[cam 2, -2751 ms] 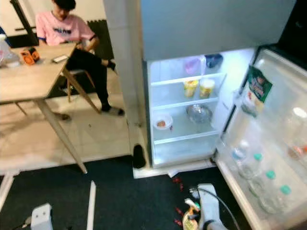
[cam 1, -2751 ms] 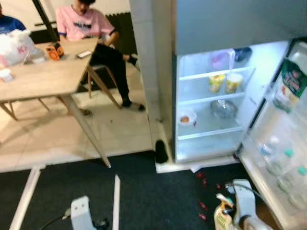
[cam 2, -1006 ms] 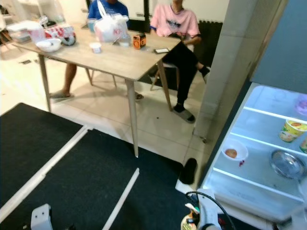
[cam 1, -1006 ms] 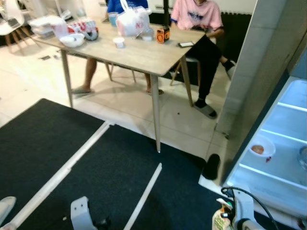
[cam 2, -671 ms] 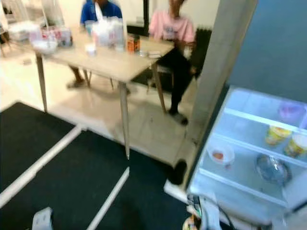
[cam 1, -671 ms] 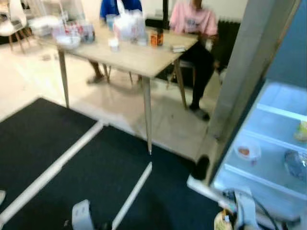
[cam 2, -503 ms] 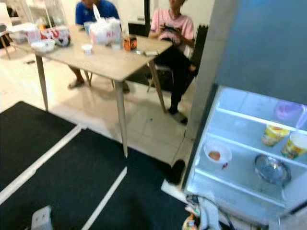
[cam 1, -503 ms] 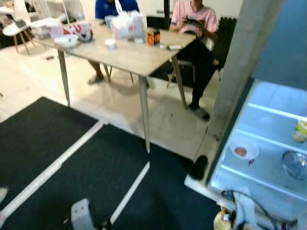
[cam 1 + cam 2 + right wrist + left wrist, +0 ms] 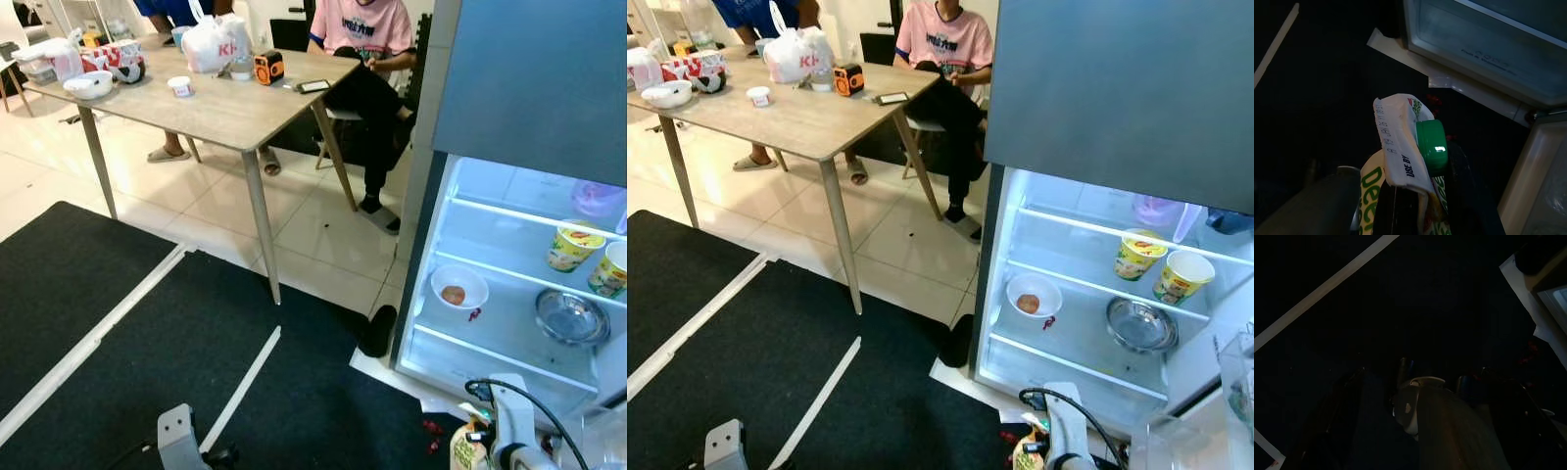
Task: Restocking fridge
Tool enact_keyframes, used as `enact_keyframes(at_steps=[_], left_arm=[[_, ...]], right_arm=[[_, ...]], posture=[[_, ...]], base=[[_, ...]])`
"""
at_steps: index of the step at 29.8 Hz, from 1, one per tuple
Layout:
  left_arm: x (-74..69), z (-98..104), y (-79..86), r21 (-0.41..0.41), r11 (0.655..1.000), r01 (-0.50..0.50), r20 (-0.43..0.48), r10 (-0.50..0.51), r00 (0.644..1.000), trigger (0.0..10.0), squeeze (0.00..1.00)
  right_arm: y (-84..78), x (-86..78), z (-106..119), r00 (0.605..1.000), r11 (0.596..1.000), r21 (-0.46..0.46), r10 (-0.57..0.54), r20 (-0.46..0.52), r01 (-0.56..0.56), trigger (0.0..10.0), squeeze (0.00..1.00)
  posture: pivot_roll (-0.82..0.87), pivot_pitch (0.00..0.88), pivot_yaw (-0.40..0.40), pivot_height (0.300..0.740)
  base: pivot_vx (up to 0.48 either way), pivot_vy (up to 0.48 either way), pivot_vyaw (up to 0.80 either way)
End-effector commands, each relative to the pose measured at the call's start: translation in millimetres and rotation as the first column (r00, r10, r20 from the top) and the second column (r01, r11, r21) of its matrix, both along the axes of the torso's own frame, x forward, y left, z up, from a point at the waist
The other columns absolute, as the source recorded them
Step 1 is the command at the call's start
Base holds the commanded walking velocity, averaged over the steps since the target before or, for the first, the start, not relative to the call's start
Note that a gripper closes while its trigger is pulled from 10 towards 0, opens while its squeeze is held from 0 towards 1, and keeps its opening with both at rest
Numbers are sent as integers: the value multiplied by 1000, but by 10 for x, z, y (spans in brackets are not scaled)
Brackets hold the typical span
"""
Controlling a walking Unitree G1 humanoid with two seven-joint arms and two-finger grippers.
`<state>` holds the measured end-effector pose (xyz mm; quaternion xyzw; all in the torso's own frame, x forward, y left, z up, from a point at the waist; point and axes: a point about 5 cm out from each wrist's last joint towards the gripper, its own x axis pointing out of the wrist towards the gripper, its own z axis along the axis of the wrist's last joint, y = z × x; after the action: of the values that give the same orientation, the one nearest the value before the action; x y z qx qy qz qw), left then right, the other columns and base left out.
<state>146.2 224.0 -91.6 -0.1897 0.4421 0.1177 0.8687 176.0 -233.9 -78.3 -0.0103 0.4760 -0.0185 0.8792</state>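
The fridge (image 9: pixel 423 255) stands open at the right, its lit shelves (image 9: pixel 1087 284) holding a white bowl (image 9: pixel 459 287), a steel bowl (image 9: pixel 571 315), two printed cups (image 9: pixel 571 245) and a purple tub (image 9: pixel 596 199). Low in front of it, my right gripper (image 9: pixel 1420 205) is shut on a white-and-green carton (image 9: pixel 1400 142) with a green cap (image 9: pixel 1431 144). The same carton (image 9: pixel 468 448) appears beside the right arm (image 9: pixel 511 431) in the eye views. My left arm (image 9: pixel 176 443) hangs idle over the dark mat; its wrist view is very dark.
A wooden table (image 9: pixel 235 108) with bags and bowls stands at the left, and two people sit behind it. A black shoe (image 9: pixel 379 331) lies at the fridge's corner. Red bits (image 9: pixel 431 439) and white strips (image 9: pixel 240 387) lie on the mat. The fridge door's clear bins (image 9: pixel 1215 411) jut out at the right.
The camera has swung right, so more of the fridge's inside is in view. The carton stays in my right gripper; both arms have swung round at about the same height.
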Motion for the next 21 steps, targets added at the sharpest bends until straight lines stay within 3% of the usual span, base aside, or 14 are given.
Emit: enact_keyframes(at_steps=[1, 6, 21], left_arm=[[-9, -8, -15, -3, 1000, -11, -3, 11, 1000, 10000, 0], [-5, -6, -14, 3, 1000, -4, -3, 4, 1000, 10000, 0], [-4, 6, 30, 16, 1000, -1, 2, 1, 1000, 10000, 0]], right_arm=[[28, 36, 10, 1000, 1000, 10, -5, 10, 5, 10000, 0], [27, 39, 10, 1000, 1000, -3, 8, 2, -8, 10000, 0], [81, 48, 0, 1000, 1000, 12, 7, -3, -7, 10000, 0]], posture=[[-42, 0, 36, 740], [-42, 0, 37, 740], [-33, 0, 41, 740]], base=[[0, 0, 0], [0, 0, 0], [0, 0, -800]])
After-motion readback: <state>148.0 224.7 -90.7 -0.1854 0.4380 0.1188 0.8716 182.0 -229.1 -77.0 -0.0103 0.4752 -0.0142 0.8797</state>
